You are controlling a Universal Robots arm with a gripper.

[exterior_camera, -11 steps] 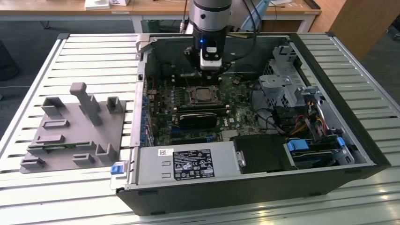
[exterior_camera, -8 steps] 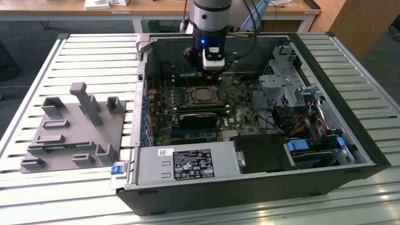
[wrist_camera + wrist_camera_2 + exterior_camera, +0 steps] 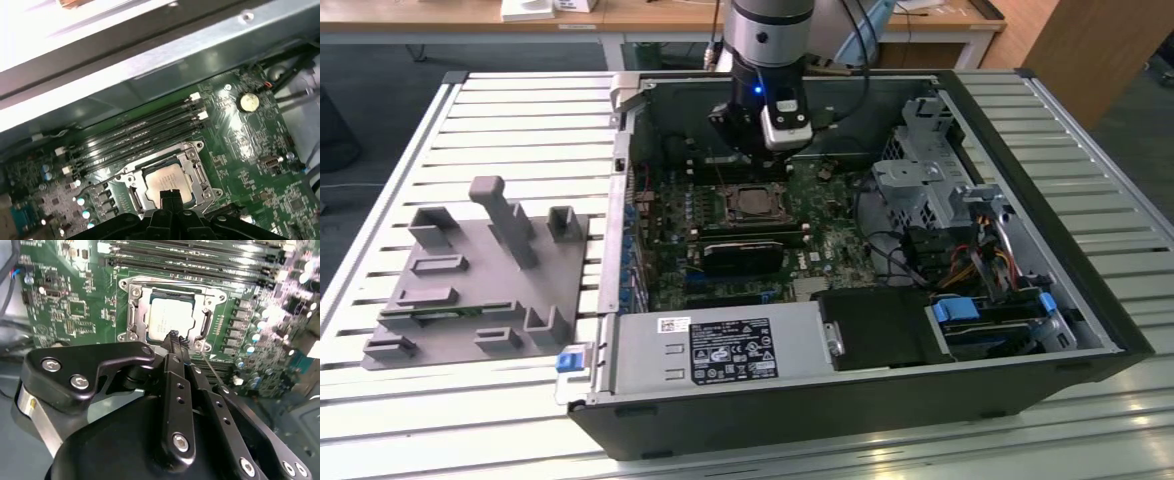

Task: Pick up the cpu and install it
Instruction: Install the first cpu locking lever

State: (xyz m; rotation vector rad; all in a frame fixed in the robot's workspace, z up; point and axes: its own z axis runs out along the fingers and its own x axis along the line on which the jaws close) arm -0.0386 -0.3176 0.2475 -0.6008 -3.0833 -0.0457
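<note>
In the exterior view, an open computer case point(image 3: 1107, 330) lies on its side on the slatted metal surface point(image 3: 400, 160), taking up most of the half towards the exterior view's right. A grey plastic fixture point(image 3: 467, 285) of blocks and posts sits on the surface near the edge at the exterior view's left, well apart from the work. The arm point(image 3: 771, 30) comes straight down into the case, and the hand point(image 3: 750, 165) hangs over the green motherboard point(image 3: 670, 262). The cpu point(image 3: 750, 203) lies flat in its socket, just below the hand. A black module point(image 3: 740, 252) lies beside the socket, and the boxy power supply point(image 3: 714, 350) fills the case's near corner.

In the second wrist view, the hand point(image 3: 173, 336) has its black fingers point(image 3: 175, 385) pressed together into one narrow tip. That tip sits over the edge of the cpu point(image 3: 167, 317), whose silver top is framed by the metal socket bracket point(image 3: 131, 315). I cannot tell whether the tip touches the chip.

In the first wrist view, the hand point(image 3: 170, 196) again shows its tip closed over the rim of the cpu point(image 3: 165, 179). Rows of memory slots point(image 3: 135, 132) run beside the socket, and a coin battery point(image 3: 248, 101) is farther off on the board.
</note>
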